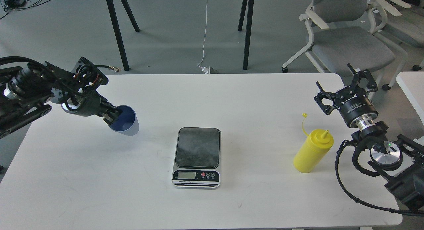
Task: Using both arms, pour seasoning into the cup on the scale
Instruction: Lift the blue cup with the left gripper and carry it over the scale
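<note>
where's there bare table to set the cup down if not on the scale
Bare patches: between the cup and the scale, and between the scale and the seasoning bottle. Crowded at the right edge, around the bottle and the right gripper, and at the left edge, around the left arm.

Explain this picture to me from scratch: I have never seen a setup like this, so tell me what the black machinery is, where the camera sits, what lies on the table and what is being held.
The camera sits in a humanoid robot's head, looking forward and down at a white table. The black machinery at both sides is its two arms; each ends in a two-fingered grasping tool.

The left tool grips a small blue-grey cup by its rim, holding it tilted over the left part of the table. The right tool stands open with nothing in it, just right of a yellow squeeze bottle. That bottle stands on the table with its cap off, dangling on a thin tether.

In the middle lies a flat kitchen scale with nothing on its dark platform. Behind the table you see office chairs and table legs on the floor.
</note>
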